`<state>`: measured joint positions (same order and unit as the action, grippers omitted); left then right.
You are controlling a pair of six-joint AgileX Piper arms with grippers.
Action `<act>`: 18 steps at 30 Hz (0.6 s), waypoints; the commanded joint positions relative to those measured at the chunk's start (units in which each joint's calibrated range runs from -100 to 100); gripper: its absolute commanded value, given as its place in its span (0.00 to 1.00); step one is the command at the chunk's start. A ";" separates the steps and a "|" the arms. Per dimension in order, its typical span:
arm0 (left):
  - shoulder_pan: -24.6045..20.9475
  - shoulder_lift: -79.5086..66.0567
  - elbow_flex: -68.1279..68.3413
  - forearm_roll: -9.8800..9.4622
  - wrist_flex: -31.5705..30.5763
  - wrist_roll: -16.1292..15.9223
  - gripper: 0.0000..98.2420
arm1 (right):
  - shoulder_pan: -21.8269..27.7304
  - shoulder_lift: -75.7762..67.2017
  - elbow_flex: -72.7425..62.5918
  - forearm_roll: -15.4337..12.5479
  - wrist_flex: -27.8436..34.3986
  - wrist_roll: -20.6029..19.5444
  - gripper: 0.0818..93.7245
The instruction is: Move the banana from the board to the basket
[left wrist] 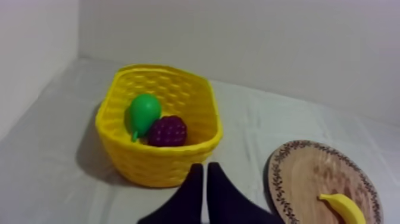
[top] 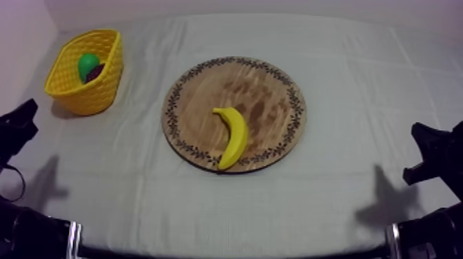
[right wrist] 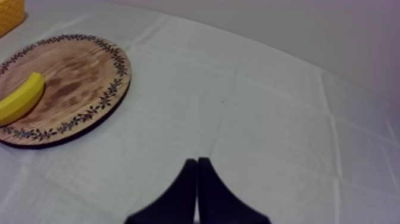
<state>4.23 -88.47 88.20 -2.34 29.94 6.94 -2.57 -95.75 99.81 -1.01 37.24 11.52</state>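
- Banana (top: 232,137) lies on the wooden board (top: 262,89), near its front rim.
- Yellow basket (top: 103,93) stands well apart at the left, with a pear (left wrist: 144,113) and grapes (left wrist: 167,131) inside.
- Left gripper (left wrist: 205,168) and right gripper (right wrist: 197,162): fingers closed together on nothing.
- Judged light, stiff and smooth: grip across the thick middle, fingers square to the curve.

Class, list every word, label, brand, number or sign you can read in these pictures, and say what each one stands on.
None: there is no text to read in any view.
The wooden board bears only a leaf pattern round its rim, no letters.
The banana, the yellow basket and the cloth carry no label, number or sign.
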 commanded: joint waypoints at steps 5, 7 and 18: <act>3.86 14.06 -16.55 -0.74 5.98 -1.30 0.00 | 0.04 0.00 -0.03 0.01 0.02 0.01 0.00; 5.01 18.38 -21.70 -1.10 8.79 -1.53 0.00 | 0.05 0.00 -0.03 0.01 0.02 0.00 0.00; 10.99 40.51 -48.56 -1.67 27.24 -2.66 0.00 | 0.00 0.00 -0.03 0.01 0.02 -0.02 0.00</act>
<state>14.23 -53.40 47.43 -3.99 53.86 4.14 -2.54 -95.75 99.81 -1.01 37.24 11.52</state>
